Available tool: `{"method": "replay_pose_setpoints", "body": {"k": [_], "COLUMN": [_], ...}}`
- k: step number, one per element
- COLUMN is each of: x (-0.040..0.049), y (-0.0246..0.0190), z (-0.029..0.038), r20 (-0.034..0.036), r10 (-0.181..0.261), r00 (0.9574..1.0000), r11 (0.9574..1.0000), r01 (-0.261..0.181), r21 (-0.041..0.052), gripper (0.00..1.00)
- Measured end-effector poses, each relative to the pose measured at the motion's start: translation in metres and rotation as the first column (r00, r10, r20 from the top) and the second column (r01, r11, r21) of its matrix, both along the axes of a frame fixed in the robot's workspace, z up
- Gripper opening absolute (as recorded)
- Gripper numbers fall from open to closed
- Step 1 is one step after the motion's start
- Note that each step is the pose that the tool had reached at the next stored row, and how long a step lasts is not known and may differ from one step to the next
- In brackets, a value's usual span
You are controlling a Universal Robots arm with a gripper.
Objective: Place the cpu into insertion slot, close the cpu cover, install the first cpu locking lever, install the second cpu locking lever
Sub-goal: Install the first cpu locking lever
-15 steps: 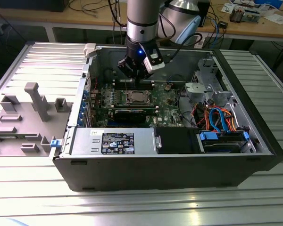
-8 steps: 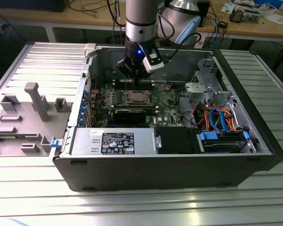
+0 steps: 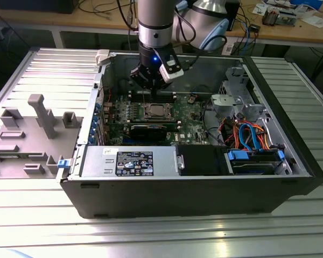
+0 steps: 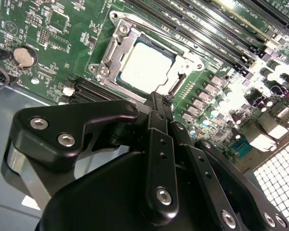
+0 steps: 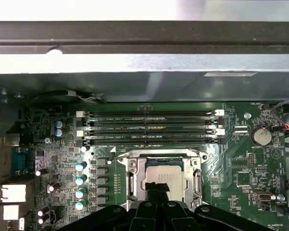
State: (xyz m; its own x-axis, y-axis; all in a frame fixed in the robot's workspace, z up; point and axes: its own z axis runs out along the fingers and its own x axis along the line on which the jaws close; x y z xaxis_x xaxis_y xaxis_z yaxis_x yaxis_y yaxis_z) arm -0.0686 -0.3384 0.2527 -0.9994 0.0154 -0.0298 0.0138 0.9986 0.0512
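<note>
Ribbed aluminium bench (image 3: 37,226) carries an open computer case (image 3: 188,188) lying on its side about mid-bench, with a grey plastic fixture (image 3: 40,115) set toward the bench edge at the exterior view's left. Green circuit board (image 5: 241,168) is seated on the case floor. The cpu (image 4: 147,67) sits flat in the insertion slot (image 4: 100,71), squarely aligned, its pale silver-grey top exposed and unmarked as far as can be seen. The cpu cover (image 4: 119,45) lies down over it, a silvery frame bordering the chip on all sides, the chip showing through its central window. A thin metal rod (image 4: 159,36) runs along one side of the frame. The pincer (image 4: 157,98) hangs directly above the socket, its black fingers drawn together to a narrow tip, positioned just over the frame's edge at one side of the cpu; whether the tip touches the metal cannot be determined, but nothing is held between the fingers. In the first wrist view the pincer (image 5: 158,188) tip overlaps the near part of the cpu (image 5: 164,174). In the exterior view the pincer (image 3: 151,86) stands vertically over the cpu (image 3: 154,112). Long black memory slots (image 5: 149,127) run just beside the socket; a round coin battery (image 5: 263,136) lies well apart from it.
</note>
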Motion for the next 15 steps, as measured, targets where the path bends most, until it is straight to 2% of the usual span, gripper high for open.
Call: {"method": "replay_pose_setpoints", "body": {"k": [4, 7, 15], "x": [-0.0034, -0.0037, -0.0037], "y": [0.0000, 0.0000, 0.0000], "z": [0.0000, 0.0004, 0.0006], "r20": [-0.0009, -0.0034, -0.0042], "r10": [0.000, 0.000, 0.000], "r00": [1.0000, 1.0000, 1.0000], "r11": [1.0000, 0.9999, 0.9999], "r01": [0.000, 0.000, 0.000], "r21": [0.0051, 0.0148, 0.0157], "gripper": [0.11, 0.11, 0.11]}}
